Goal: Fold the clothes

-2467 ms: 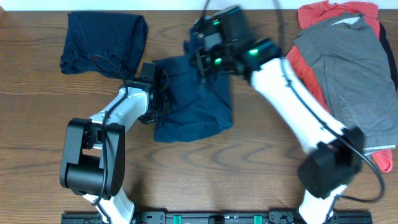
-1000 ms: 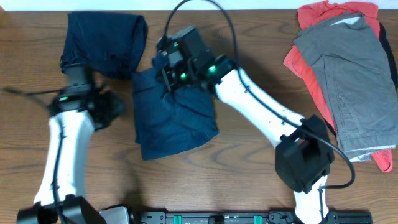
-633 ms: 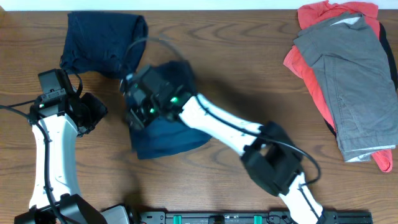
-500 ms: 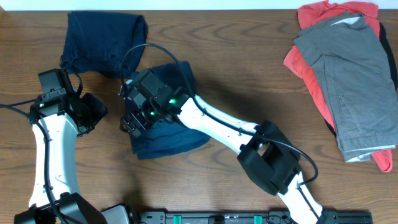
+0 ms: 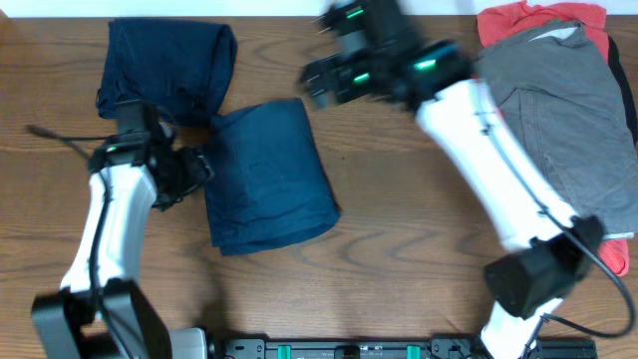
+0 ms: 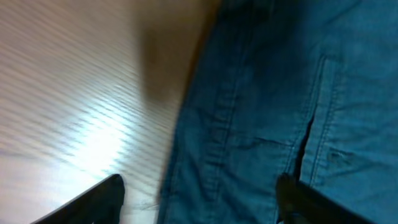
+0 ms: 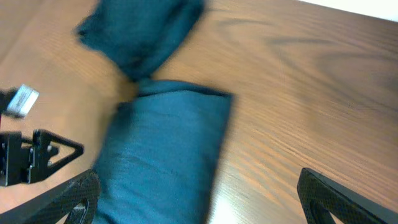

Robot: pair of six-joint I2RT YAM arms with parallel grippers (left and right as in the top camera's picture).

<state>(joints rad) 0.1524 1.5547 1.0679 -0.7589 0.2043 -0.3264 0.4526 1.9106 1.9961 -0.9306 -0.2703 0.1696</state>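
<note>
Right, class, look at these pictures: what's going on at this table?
It's a folding job. The navy shorts lie folded mid-table. The left gripper is open at their left edge; the right gripper is open and empty, up above the table. Another navy garment lies at the back left; grey shorts on a coral-red garment wait at the right.

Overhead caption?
Folded navy shorts; left claw open at their edge, right claw open, off the fabric.
</note>
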